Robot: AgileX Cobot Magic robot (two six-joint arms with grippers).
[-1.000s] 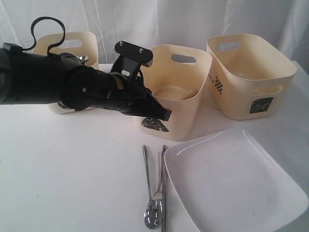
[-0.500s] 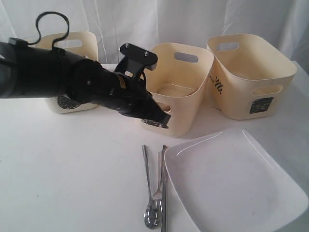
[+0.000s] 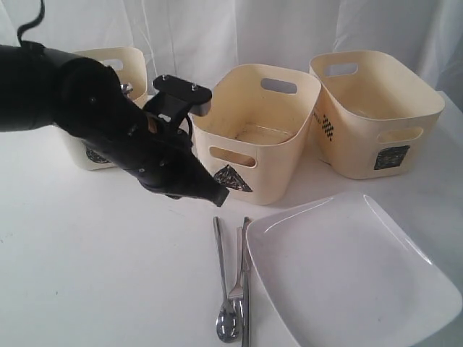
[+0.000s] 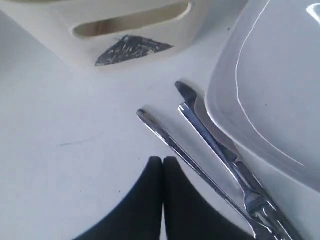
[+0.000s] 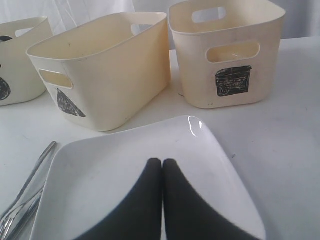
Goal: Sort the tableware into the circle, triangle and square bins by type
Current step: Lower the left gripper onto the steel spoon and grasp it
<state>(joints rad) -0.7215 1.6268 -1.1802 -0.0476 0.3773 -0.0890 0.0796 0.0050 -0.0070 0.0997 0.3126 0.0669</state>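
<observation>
Nearest the camera, the spoon (image 3: 221, 271), fork (image 3: 239, 267) and knife (image 3: 245, 303) lie on the table (image 3: 108, 275) in a tight bundle, the spoon and fork handles and the knife's blade pointing toward the bins. The plate (image 3: 347, 275) sits just beside them on the right, with the knife close against its rim. These four are unsorted. The right fingers (image 5: 159, 167) hang over the plate, pressed together and holding nothing. The left fingers (image 4: 160, 167) hover well above the handle ends, between the cutlery and the triangle bin (image 3: 278, 170); they too meet at the tips with nothing between them.

Farther back, the triangle bin stands in the middle, the square bin (image 3: 376, 137) to its right and the circle bin (image 3: 108, 61) at far left, partly behind the left arm (image 3: 65, 94). A steel piece (image 3: 126, 88) shows at the circle bin's rim, so I judge that cups or bowls are in there. No bowl, cup or chopstick is on the visible table, though the bins' insides are mostly hidden. The task looks well past halfway, with the cutlery and plate left.

Bare table lies open left of the spoon, the easy side to come in from. The knife is hemmed in by fork and plate rim. The triangle bin's front wall is near the handle ends, leaving little clearance. The plate is broad against the square bin's mouth and may need tilting
</observation>
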